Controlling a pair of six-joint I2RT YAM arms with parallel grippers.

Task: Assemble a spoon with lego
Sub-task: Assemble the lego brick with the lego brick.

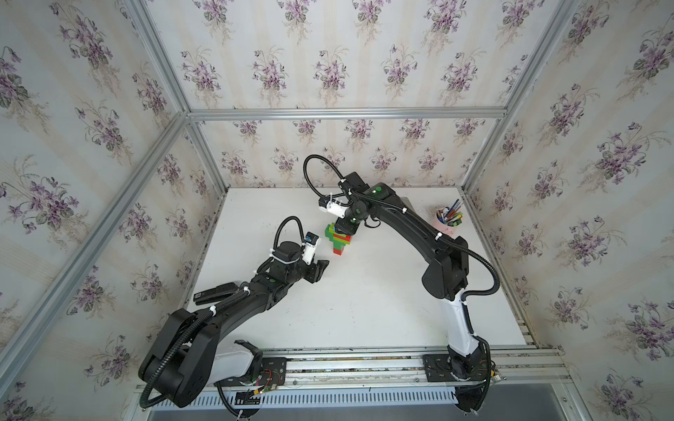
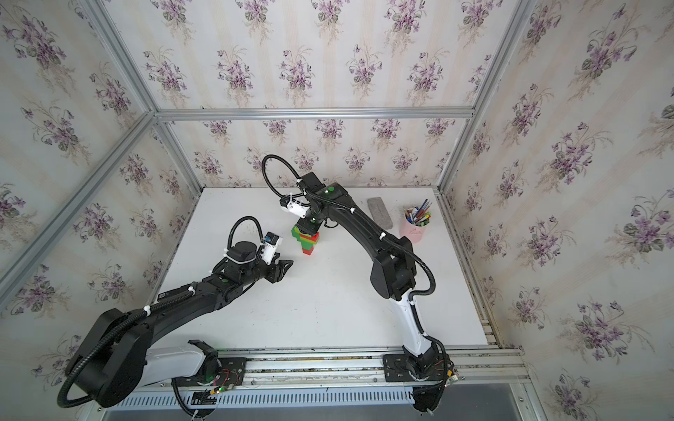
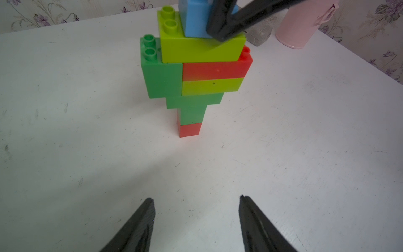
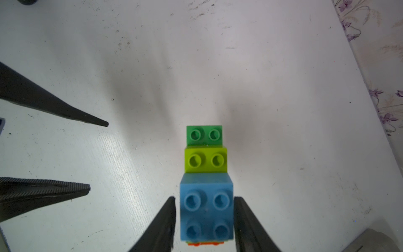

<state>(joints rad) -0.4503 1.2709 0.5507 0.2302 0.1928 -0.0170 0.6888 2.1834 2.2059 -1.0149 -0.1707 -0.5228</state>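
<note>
The spoon (image 1: pixel 339 238) (image 2: pixel 308 241) stands upright on the white table, red stem end down. In the left wrist view its build (image 3: pixel 194 72) shows green, lime and red stripes with a light blue brick (image 3: pixel 196 19) on top. My right gripper (image 4: pixel 204 197) reaches down from above with a finger on each side of that light blue brick (image 4: pixel 206 209). Its jaws are slightly parted, with a thin gap on at least one side. One of its fingers (image 3: pixel 229 24) crosses the brick. My left gripper (image 3: pixel 196 197) (image 1: pixel 321 268) is open and empty, low over the table a short way from the stem.
A pink cup of pens (image 1: pixel 449 222) (image 2: pixel 415 227) stands at the back right. A grey block (image 2: pixel 379 213) lies beside it, behind the right arm. A black device (image 1: pixel 215 293) lies at the table's left edge. Walls close off three sides.
</note>
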